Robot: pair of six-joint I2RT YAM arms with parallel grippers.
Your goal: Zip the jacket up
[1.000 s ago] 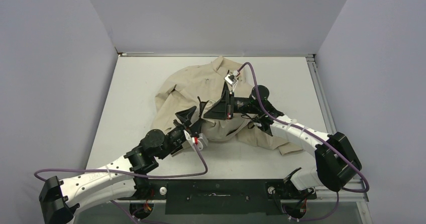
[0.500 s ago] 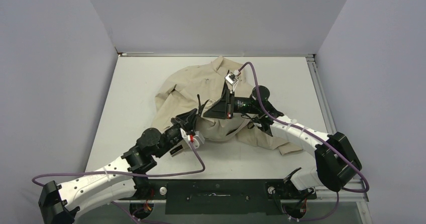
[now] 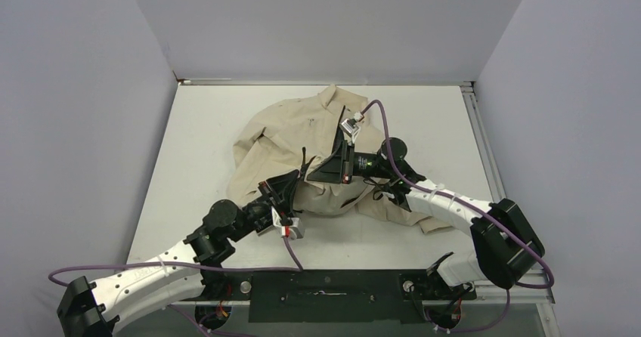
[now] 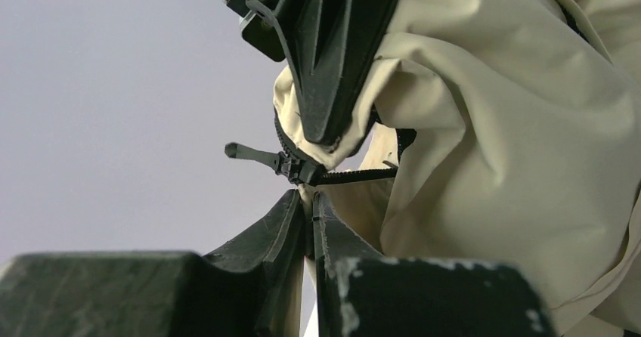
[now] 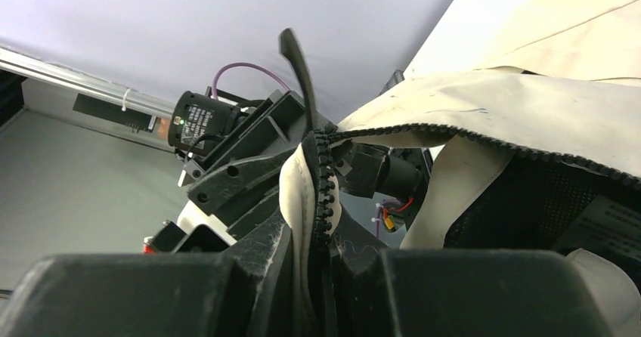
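We are working at the jacket (image 3: 295, 125), which is lying crumpled on the white table (image 3: 200, 140), around the middle and toward the far side. One beige flap is trailing off to the near right under our right arm.

Our left gripper (image 4: 311, 205) is clenching a thin cream edge of the jacket. Its two dark fingers are pressing almost together, with only a sliver of fabric between them. Just above that pinch, the black zipper slider (image 4: 295, 168) is sitting on the fabric edge, and its pull tab (image 4: 248, 154) is sticking out to the left.

Our right gripper (image 5: 311, 235) is coming in from the right and is also grasping the jacket. It is pinching a fold of cream fabric together with a row of black zipper teeth (image 5: 453, 134), which is running away to the right along the jacket's edge. The black mesh lining (image 5: 544, 190) is showing beneath that edge.

From above, the two grippers are meeting close together at the near-middle part of the jacket, the left one just to the left of the right one.
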